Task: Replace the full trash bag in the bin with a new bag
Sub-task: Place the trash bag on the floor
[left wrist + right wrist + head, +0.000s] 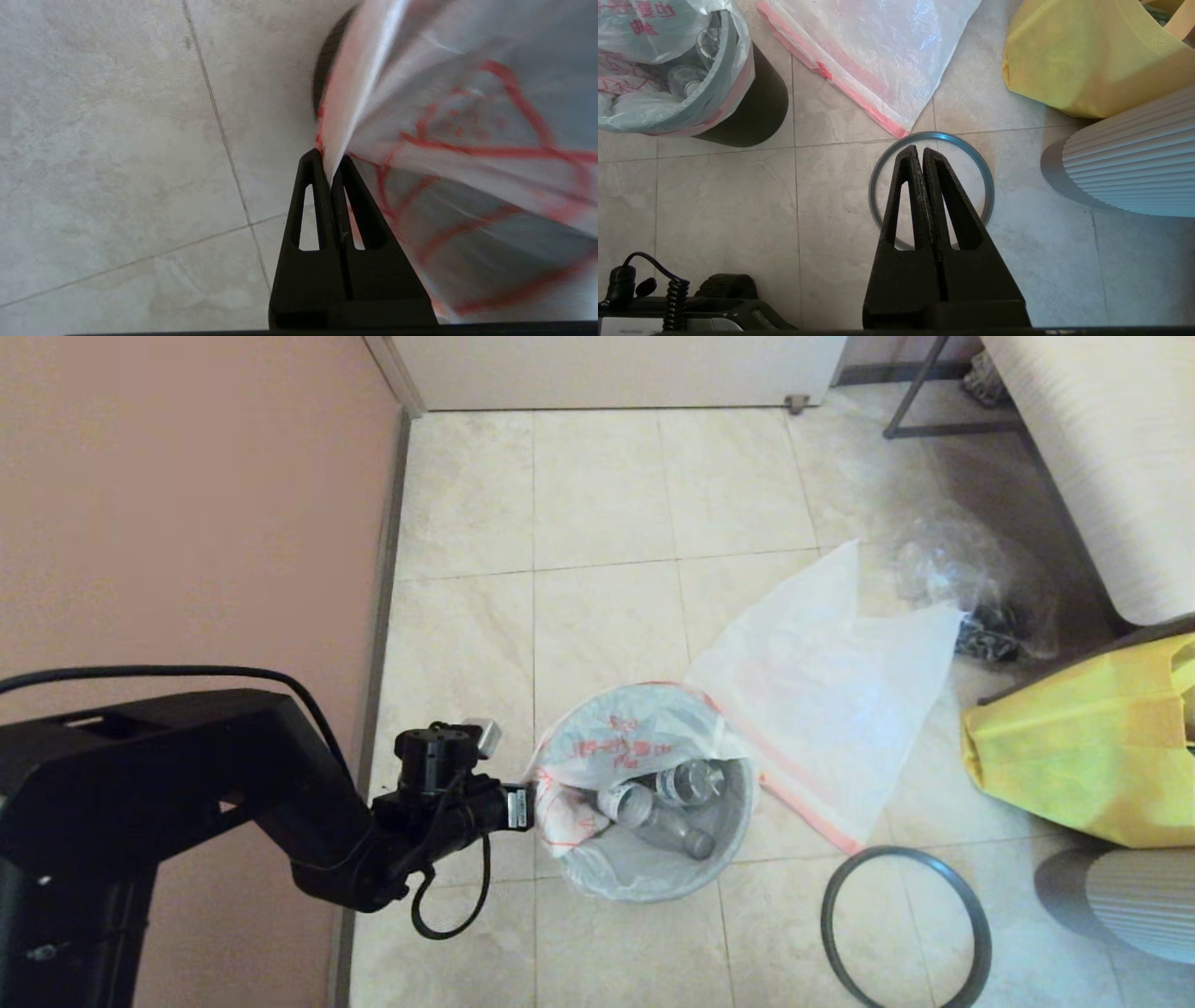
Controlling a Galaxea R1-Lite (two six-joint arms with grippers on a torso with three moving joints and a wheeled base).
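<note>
The full bag (624, 747) is seen seated in the bin (756, 105), its mouth draped over the bin's edge, while a fold of its film is pinched at the side nearer the wall by the left gripper (331, 161), whose fingers are pressed together on the plastic. The film is judged thin, soft and slippery, and likely to stretch or tear if pulled sharply; the load is judged light, since only clear bottles (686, 782) are shown inside, at least three being counted. A hold on gathered film at the mouth, as now taken, is thought safer than one on a single layer.

The right gripper (922, 156) is held empty above the hoop (904, 926), its fingers closed on nothing. One new bag (822, 686), flat and limp, is spread on the floor tiles (597, 485) just beside the bin, with its orange-pink hem the firmer place to grasp. One hoop is counted, lying apart from the bin. One yellow bag (1074, 756) and one crinkled clear bag (971, 579) are also seen.
</note>
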